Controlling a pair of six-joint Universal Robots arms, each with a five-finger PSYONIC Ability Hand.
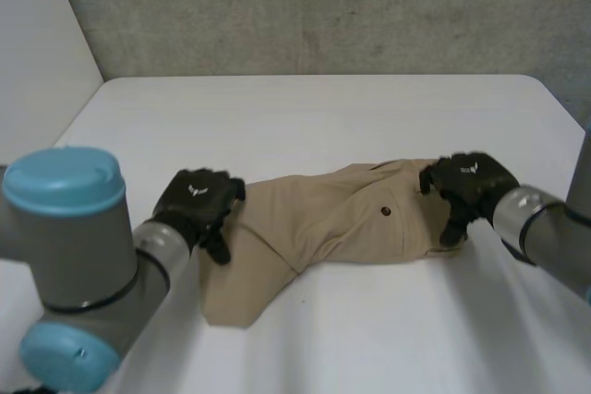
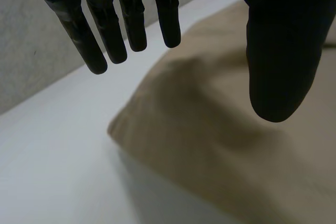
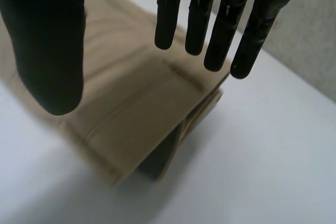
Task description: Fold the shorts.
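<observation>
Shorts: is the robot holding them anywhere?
Nothing held. Left hand open at one end of the shorts, right hand open at the other.

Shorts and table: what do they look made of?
The shorts look like tan woven cloth, likely cotton twill, matte: soft folds, stitched seams and a small dark button. The fibre itself can't be confirmed. The table looks hard and smooth, white, perhaps laminate or painted board, with a slight sheen.

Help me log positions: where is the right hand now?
In the head view, the right hand is at the shorts' right end, toward the table's right side.
</observation>
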